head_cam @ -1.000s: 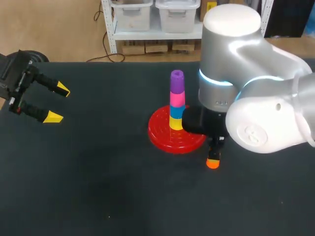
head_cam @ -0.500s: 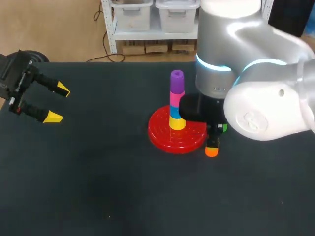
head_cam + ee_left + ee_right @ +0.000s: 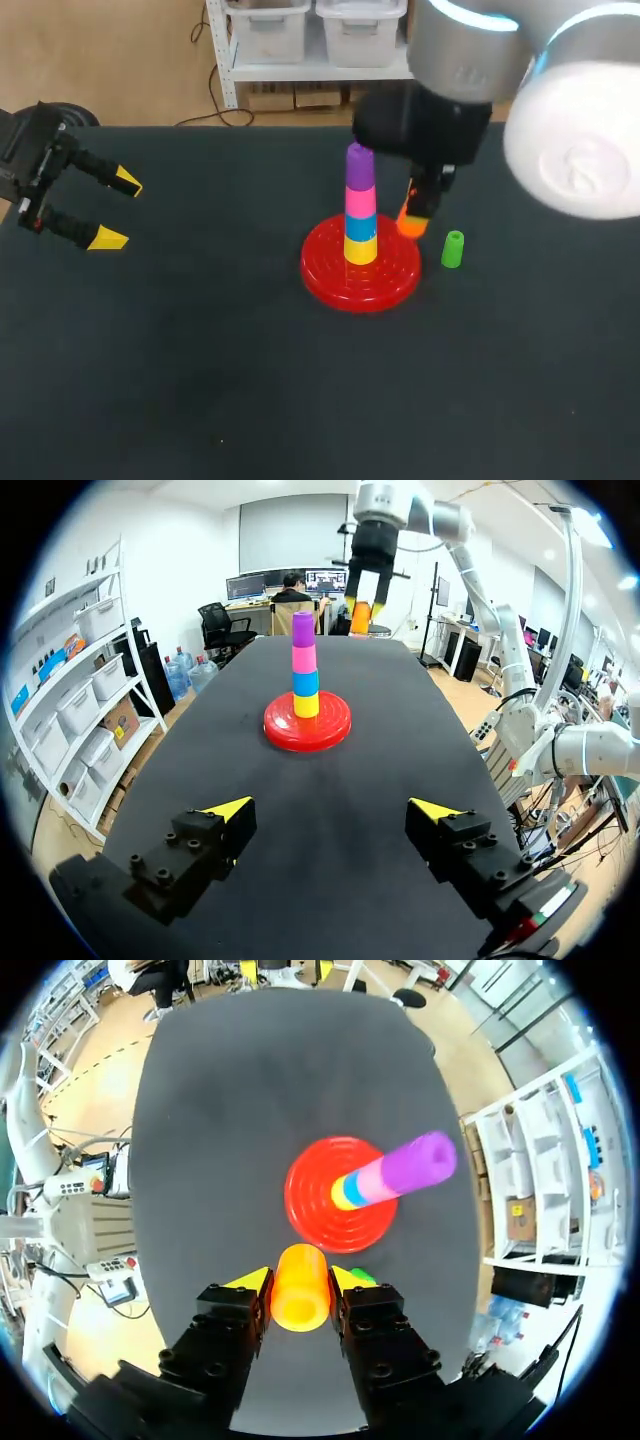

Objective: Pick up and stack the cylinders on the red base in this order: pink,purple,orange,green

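1. Step in hand, as judged: placement of the orange cylinder (image 3: 409, 221) on top of the purple cylinder (image 3: 360, 167).
2. The right gripper (image 3: 300, 1278) is clenched on the orange cylinder, one yellow tip on each side. The piece is held off the table (image 3: 200, 380), just beside the stack on the side facing the green cylinder (image 3: 453, 249).
3. In the head view the orange piece appears below the purple top. More height is probably needed before any sideways travel, otherwise the stack could be struck on its flank.
4. The orange axis should be brought in line with the purple one and kept upright. A straight descent is advised, with release only once the piece is seated.
5. The stack is tall and narrow, so side loading is judged the main risk. Whether a centre post runs through it cannot be told.
6. The left gripper (image 3: 116, 210) is spread wide and holds nothing. It is well apart from the red base (image 3: 330, 278).
7. Count of bases: one, red.
8. Count of cylinders: six, one of each colour.
   - Four are stacked on the base, from the bottom up: yellow cylinder (image 3: 360, 250), blue cylinder (image 3: 360, 228), pink cylinder (image 3: 360, 203), purple.
   - One, orange, is held.
   - One, green, is on the table near the base rim, not touching it.
9. Count of grippers: two.
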